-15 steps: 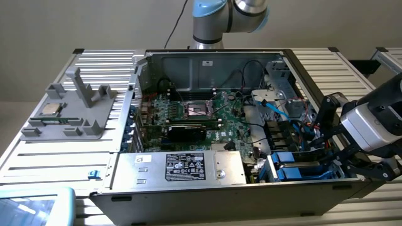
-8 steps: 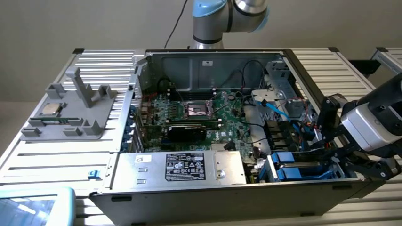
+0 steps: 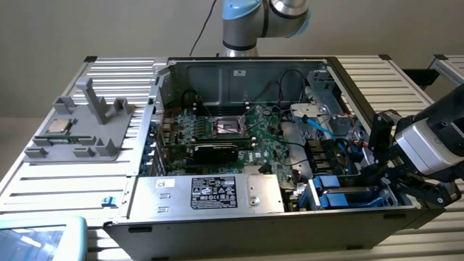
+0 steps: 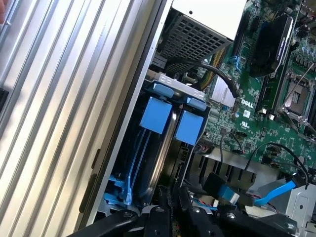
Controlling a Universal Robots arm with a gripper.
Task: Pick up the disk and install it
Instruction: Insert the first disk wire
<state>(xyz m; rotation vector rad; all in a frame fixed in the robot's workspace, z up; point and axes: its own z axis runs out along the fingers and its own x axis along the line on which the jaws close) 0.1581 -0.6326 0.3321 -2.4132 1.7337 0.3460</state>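
The disk [image 4: 164, 150] stands on edge in the drive bay at the front corner of the open computer case, on the exterior view's right. Its silver side shows between blue plastic rails [image 4: 156, 114]. In the exterior view the disk [image 3: 346, 194] shows as blue tabs inside the bay. My gripper [image 3: 397, 184] reaches over the case wall at the right end of that bay, tilted toward it. In the wrist view the gripper [image 4: 174, 210] sits right at the near end of the disk. Whether it touches or holds the disk is hidden.
The motherboard [image 3: 232, 133] with an empty CPU socket fills the case's middle. A silver power supply box with a black label [image 3: 214, 193] lies along the front. Blue and black cables [image 3: 319, 128] run near the bay. A grey fixture [image 3: 83, 128] holding a small chip stands on the slatted table.
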